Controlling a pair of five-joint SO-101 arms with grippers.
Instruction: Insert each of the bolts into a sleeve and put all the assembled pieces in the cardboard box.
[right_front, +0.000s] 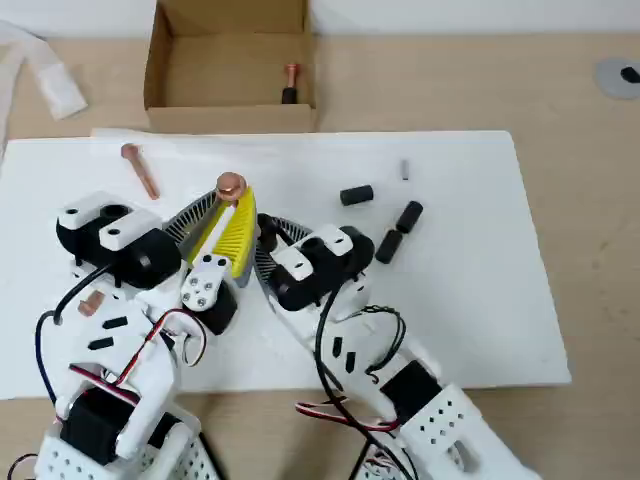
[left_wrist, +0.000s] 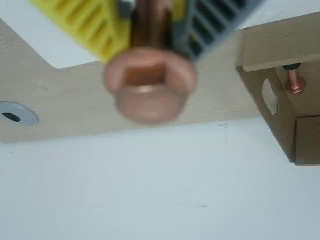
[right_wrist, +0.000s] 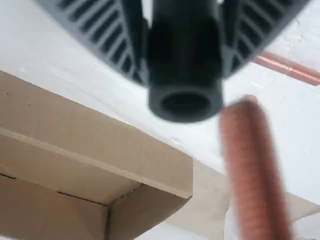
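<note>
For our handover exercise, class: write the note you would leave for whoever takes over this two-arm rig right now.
Left gripper: jaws shut on a copper-coloured metal bolt.
Right gripper: jaws shut on a black cylindrical sleeve, beside that bolt's shank, not yet joined.
Done: one assembled bolt-and-sleeve piece lies in the open cardboard box.
Left: join and box the held pair; then the two loose copper bolts and three loose black sleeves on the white mat.

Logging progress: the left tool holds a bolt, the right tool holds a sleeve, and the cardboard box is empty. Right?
Not empty: the high view shows one assembled piece inside the cardboard box. The left tool holds a bolt, the right tool a sleeve.
</note>
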